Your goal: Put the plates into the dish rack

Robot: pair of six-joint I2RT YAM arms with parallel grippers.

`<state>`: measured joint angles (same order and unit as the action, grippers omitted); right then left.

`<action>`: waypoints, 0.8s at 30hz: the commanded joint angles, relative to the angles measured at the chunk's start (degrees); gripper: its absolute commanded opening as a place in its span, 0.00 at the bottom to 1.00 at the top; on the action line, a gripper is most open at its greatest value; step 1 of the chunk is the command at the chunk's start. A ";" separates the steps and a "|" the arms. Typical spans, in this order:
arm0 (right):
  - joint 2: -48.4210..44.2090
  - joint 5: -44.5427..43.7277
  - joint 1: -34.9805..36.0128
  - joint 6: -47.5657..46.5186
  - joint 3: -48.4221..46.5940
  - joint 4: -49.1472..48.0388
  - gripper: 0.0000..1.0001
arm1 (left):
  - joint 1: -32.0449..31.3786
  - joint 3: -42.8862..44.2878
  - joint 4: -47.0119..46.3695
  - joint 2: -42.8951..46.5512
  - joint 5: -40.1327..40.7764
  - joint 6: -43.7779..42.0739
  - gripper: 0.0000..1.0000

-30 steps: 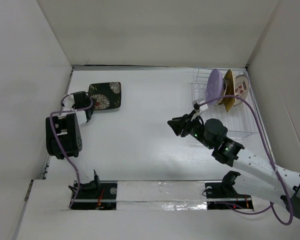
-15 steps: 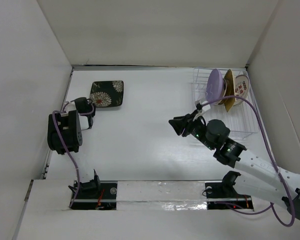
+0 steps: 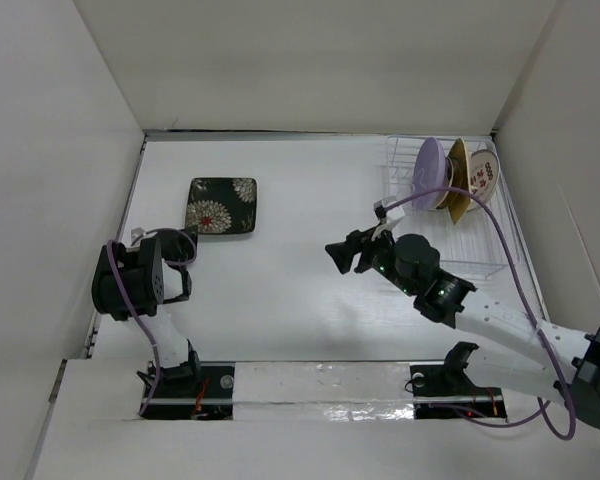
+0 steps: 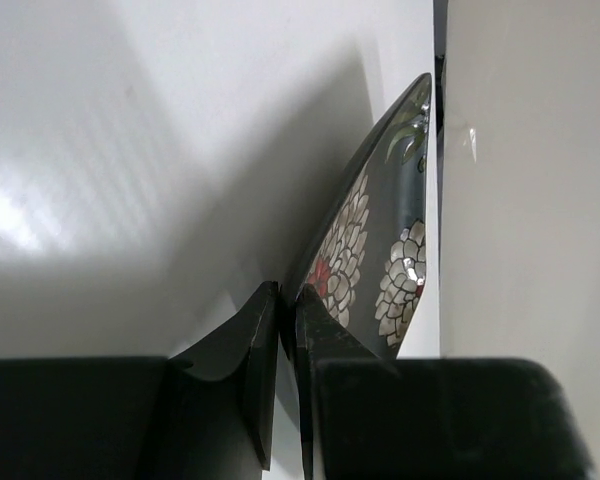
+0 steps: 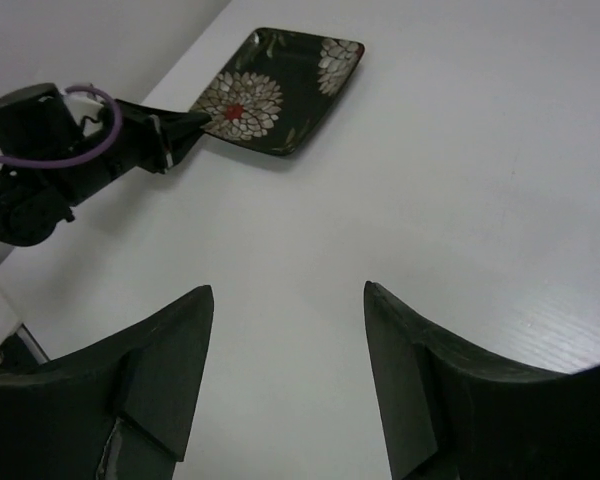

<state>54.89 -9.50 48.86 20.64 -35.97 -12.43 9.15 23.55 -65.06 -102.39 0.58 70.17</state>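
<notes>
White table (image 3: 300,210), white walls. I count four plates standing in the dish rack (image 3: 475,250): lilac plate (image 3: 430,168), mostly hidden plate, brown-gold plate (image 3: 460,182) and red-marked white plate (image 3: 482,178). The black floral square plate (image 3: 220,205) is not racked. It lies flat at far left, just past my left gripper (image 4: 288,296), whose jaws are pressed together on the plate's rim. My right gripper (image 5: 287,290) hangs mid-table, well short of that plate, its jaws apart and empty.

Overhead and both wrist views share floral plate (image 3: 221,205)
</notes>
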 commanded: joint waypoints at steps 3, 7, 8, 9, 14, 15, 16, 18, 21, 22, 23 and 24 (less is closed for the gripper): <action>8.63 2.01 0.62 2.28 -6.04 -3.30 0.77 | 0.17 -7.53 -21.57 7.11 -4.97 1.19 0.00; 18.74 5.98 0.62 6.86 -9.55 -7.87 0.84 | 0.17 -12.21 -28.19 8.69 -6.90 3.65 0.00; 20.85 5.98 0.62 7.47 -10.69 -8.40 0.86 | 0.17 -13.08 -28.98 9.05 -7.43 4.00 0.00; 25.31 5.20 0.62 8.87 -13.14 -8.75 0.88 | 0.17 -13.70 -30.64 10.01 -8.48 4.62 0.00; 38.78 3.87 0.01 13.01 -21.68 -9.72 0.94 | 0.17 -18.18 -33.20 13.79 -10.68 5.50 0.00; 40.89 4.57 -0.95 14.85 -22.91 -9.64 0.94 | 0.17 -18.71 -33.20 15.27 -11.30 5.42 0.00; 44.56 4.92 -0.96 15.73 -25.44 -10.07 0.94 | 0.17 -19.93 -33.29 16.07 -11.48 5.76 0.00; 47.83 6.75 -2.88 18.54 -27.39 -10.77 0.94 | 0.17 -21.61 -34.69 18.35 -12.26 6.29 0.00; 52.14 8.88 -3.69 21.36 -29.25 -12.62 0.95 | 0.17 -22.93 -36.10 21.86 -13.50 7.87 0.00; 52.68 8.79 -3.69 21.72 -29.25 -12.62 0.95 | 0.17 -23.28 -35.93 23.01 -13.67 8.14 0.00; 53.03 8.62 -4.21 21.98 -28.90 -12.80 0.95 | 0.17 -23.29 -35.49 24.24 -13.76 8.49 0.00; 52.86 8.53 -4.21 22.16 -28.46 -12.80 0.95 | 0.17 -23.29 -33.92 26.95 -13.94 8.40 0.00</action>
<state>108.14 -2.07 45.28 39.38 -62.74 -20.58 9.13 1.72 -65.67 -81.87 -9.52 73.58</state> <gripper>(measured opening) 0.951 0.058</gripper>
